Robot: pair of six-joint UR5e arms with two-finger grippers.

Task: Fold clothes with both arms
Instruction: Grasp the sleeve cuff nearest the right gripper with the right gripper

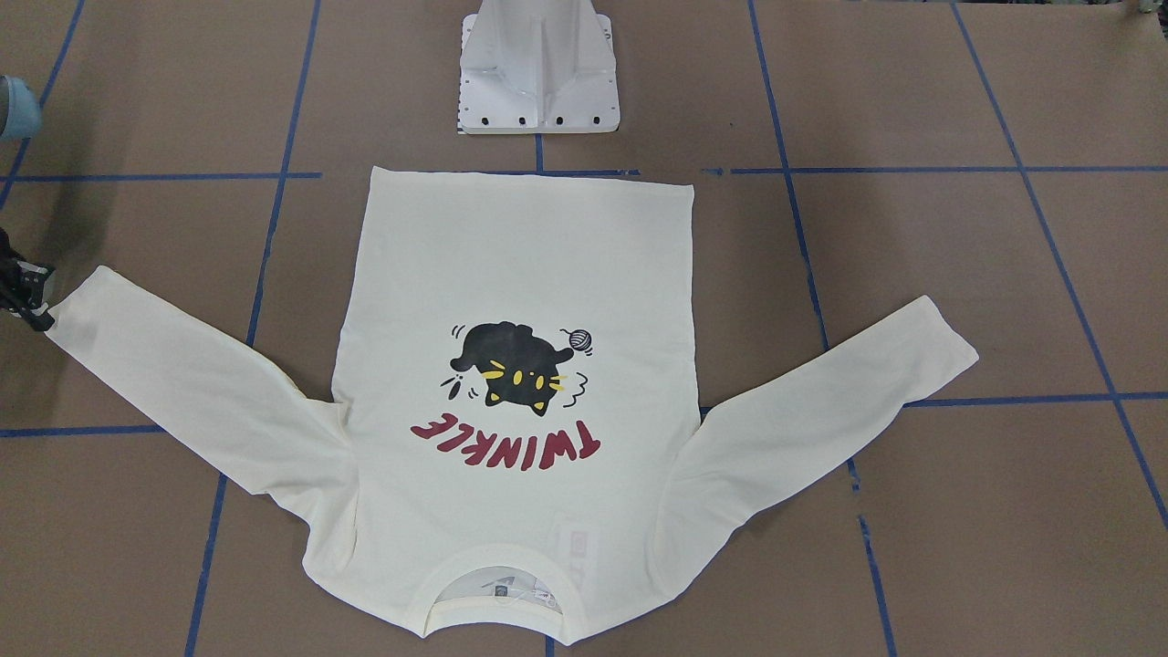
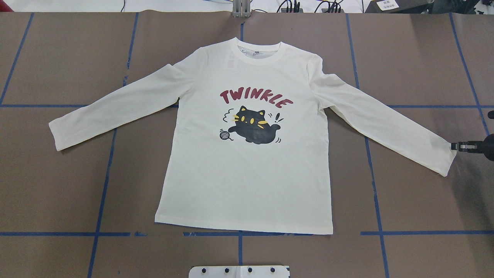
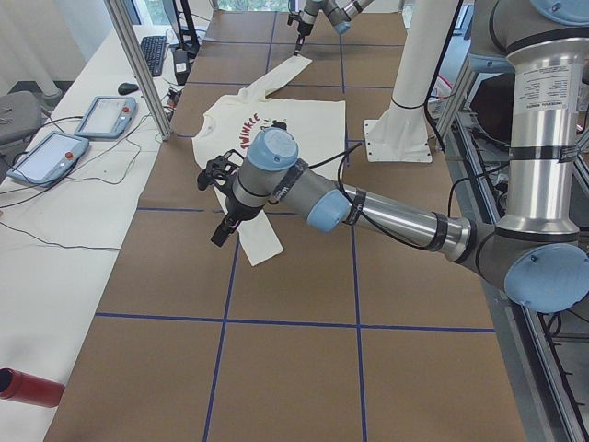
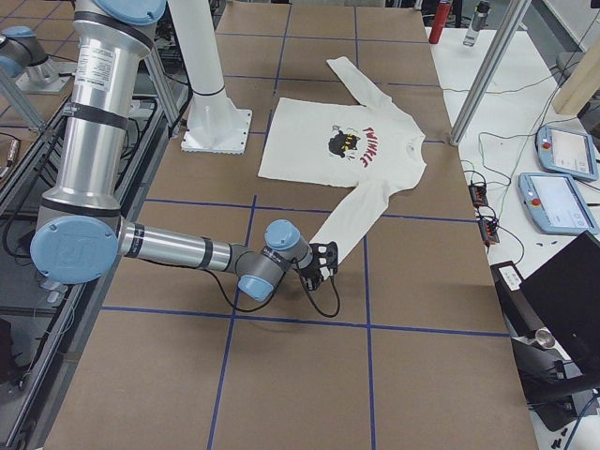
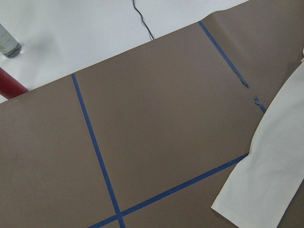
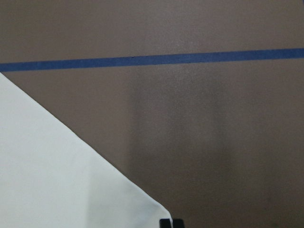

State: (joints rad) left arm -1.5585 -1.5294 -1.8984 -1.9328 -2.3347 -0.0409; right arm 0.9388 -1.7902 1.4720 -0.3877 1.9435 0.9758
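The cream long-sleeved shirt (image 2: 247, 173) lies flat with its print up and both sleeves spread, the black cat (image 2: 252, 129) and "TWINKLE" lettering showing. My right gripper (image 2: 454, 146) sits low at the end of the right sleeve's cuff (image 2: 447, 158), fingers together and tips touching the cuff's edge. It also shows in the front-facing view (image 1: 41, 310) and as two close black tips in the right wrist view (image 6: 171, 222). My left gripper (image 3: 224, 232) hovers high over the table beside the left sleeve's cuff (image 3: 262, 244). Only the exterior left view shows it, so I cannot tell whether it is open or shut.
The white pedestal base (image 1: 538, 73) stands just behind the shirt's hem. Blue tape lines (image 2: 104, 173) cross the brown table. A side table holds teach pendants (image 3: 51, 157) and a red bottle (image 3: 28, 387). Aluminium posts (image 3: 138, 64) rise at the table's edge.
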